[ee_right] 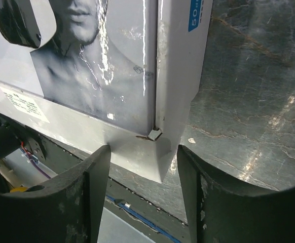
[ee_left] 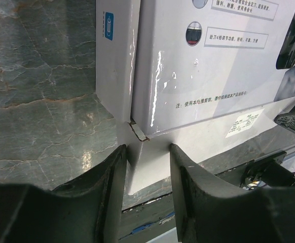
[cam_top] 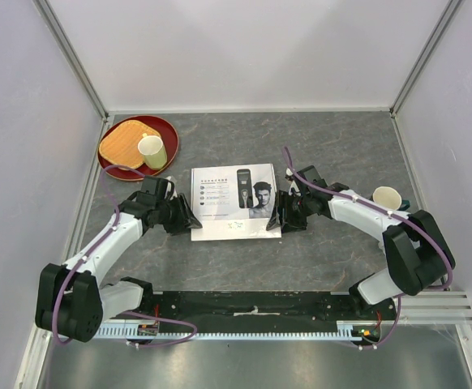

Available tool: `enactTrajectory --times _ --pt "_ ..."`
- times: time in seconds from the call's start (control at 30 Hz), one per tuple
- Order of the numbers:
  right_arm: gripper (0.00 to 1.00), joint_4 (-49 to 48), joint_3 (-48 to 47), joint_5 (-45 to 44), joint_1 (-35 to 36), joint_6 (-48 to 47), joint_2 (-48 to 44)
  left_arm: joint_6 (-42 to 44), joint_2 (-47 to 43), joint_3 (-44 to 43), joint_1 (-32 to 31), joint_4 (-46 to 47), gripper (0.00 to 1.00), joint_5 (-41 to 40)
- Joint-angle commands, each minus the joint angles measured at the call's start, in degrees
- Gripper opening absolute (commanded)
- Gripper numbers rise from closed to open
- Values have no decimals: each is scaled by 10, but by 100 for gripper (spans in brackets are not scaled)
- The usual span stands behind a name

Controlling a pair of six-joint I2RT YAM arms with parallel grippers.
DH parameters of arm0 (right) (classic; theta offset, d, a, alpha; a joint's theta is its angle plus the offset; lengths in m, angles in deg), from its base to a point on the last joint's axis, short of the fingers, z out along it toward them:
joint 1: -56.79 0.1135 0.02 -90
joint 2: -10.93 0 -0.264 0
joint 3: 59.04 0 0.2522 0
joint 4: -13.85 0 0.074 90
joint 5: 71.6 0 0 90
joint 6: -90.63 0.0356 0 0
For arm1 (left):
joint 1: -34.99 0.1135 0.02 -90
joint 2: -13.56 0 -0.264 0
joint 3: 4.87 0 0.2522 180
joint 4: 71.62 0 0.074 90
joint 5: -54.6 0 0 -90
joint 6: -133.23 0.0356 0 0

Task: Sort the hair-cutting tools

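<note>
One closed white cardboard box (cam_top: 234,203) lies flat at the middle of the grey marbled surface (cam_top: 341,146). The hair-cutting tools themselves are out of sight. Only a clipper picture (cam_top: 243,188) shows on the lid, beside a man's portrait (ee_right: 81,50).

The lid carries rows of Chinese print with round icons, and a white sticker (ee_left: 245,123) with small unreadable text sits near its front edge. A blue side label (ee_right: 197,12) reads "50".

The left fingers (ee_left: 102,197) are spread on either side of the box's near left corner. The right fingers (ee_right: 91,192) are spread the same way at its near right corner.

Far left, a red round tray (cam_top: 169,134) holds a wooden board (cam_top: 122,144) and a pale green cup (cam_top: 152,151). A cream cup (cam_top: 386,196) stands at the right.
</note>
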Motion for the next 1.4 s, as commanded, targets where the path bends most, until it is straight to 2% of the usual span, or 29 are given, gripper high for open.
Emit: enactTrajectory --times 0.0,0.33,0.6,0.9,1.17,1.37 --pt "62 -23 7 -10 1 -4 1 17 1 3 -2 21 45 -4" --pt "59 -26 21 -62 2 -7 4 13 8 19 -2 19 44 -40" --pt "60 -27 12 -51 2 -7 -11 13 -17 12 -3 5 48 -59" --pt "61 -27 9 -60 4 -8 -41 -7 -17 32 -9 34 45 -72" --pt "65 -37 -22 -97 44 -25 -114 -24 -4 41 -16 48 37 -130" --pt "65 -51 -22 -113 80 -27 -111 -25 -57 -15 -17 27 39 -159"
